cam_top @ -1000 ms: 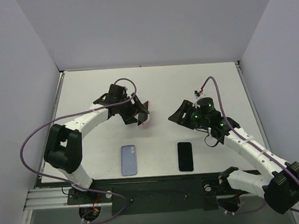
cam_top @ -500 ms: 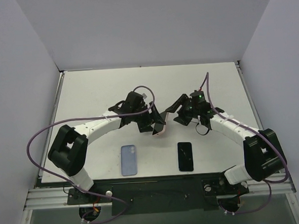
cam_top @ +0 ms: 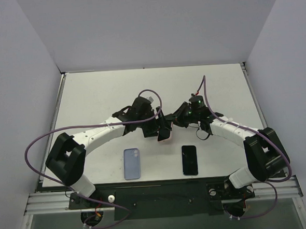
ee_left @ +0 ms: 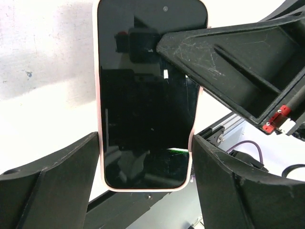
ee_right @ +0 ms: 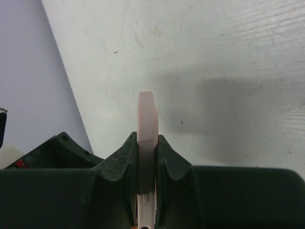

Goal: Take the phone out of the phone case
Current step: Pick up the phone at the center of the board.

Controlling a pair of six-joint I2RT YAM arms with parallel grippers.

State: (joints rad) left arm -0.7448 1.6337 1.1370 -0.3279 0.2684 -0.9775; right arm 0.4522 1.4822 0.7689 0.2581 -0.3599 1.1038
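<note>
A black-screened phone [ee_left: 147, 95] sits in a pale pink phone case [ee_left: 97, 119], held up above the table's middle [cam_top: 166, 134]. My left gripper [ee_left: 145, 143] spans the case's width near its lower end, one finger pressed to each long side. My right gripper [ee_right: 147, 143] is shut on the thin pink edge of the case [ee_right: 147, 112], which runs straight up between its fingers. In the left wrist view, one right finger [ee_left: 224, 62] lies over the phone's upper right corner. From above, the two grippers [cam_top: 161, 127] [cam_top: 175, 121] meet at the phone.
A light blue phone-shaped slab [cam_top: 131, 163] and a black phone [cam_top: 189, 159] lie flat near the table's front edge, below the grippers. Grey walls close in the white table [cam_top: 89, 97] on three sides. A metal rail [cam_top: 147, 192] runs along the front.
Both arms have swung toward the table's middle, the left one carrying the pink-cased phone. The right gripper, open before, has closed on the case's edge.
</note>
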